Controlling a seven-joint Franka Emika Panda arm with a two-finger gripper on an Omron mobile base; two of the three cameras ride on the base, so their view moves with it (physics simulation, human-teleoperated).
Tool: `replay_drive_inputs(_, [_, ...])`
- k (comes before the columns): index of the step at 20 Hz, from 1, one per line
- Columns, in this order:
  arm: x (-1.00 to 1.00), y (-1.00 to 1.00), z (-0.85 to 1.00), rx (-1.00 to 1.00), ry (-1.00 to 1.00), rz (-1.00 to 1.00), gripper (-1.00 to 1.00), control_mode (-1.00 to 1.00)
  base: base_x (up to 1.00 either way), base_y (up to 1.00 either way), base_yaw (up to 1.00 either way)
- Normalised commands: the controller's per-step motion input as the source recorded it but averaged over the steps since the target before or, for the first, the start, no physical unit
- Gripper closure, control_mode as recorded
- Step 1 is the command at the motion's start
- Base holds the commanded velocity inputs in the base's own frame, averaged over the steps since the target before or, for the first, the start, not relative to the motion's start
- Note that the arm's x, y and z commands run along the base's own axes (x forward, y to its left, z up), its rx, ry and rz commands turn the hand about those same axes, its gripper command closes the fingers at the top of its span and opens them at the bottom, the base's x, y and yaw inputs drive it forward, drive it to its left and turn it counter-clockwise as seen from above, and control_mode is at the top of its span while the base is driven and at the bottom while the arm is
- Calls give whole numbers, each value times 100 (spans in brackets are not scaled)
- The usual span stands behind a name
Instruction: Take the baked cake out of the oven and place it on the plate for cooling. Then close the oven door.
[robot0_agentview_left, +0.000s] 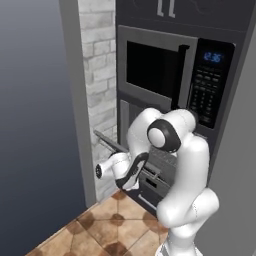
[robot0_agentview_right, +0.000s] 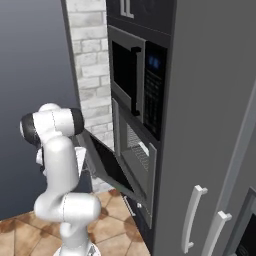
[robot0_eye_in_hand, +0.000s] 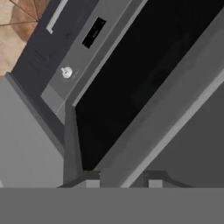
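Oven door (robot0_agentview_right: 107, 162) half-lowered, rigid, heavy, hinged low; grip bar handle (robot0_eye_in_hand: 175, 127) midway. Fingers (robot0_eye_in_hand: 120, 183) straddling handle, closure unclear.

Only text is blue digits on the microwave display (robot0_agentview_left: 213, 57), too blurred to read for sure.

Glossy white rounded arm (robot0_agentview_left: 187, 165) segments with black joint caps.
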Motion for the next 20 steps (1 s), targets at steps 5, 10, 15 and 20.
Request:
replay_drive_inputs(5, [-44, 45, -41, -1, 2, 4, -100, -100, 0, 0, 0])
replay_drive_inputs(10, [-54, 29, 2, 1, 1, 1, -100, -100, 0, 0, 0])
replay_drive_inputs(15, [-91, 13, 46, 7, 0, 2, -100, -100, 0, 0, 0])
replay_drive_inputs(20, [-64, 1, 88, 15, 0, 3, -100, -100, 0, 0, 0])
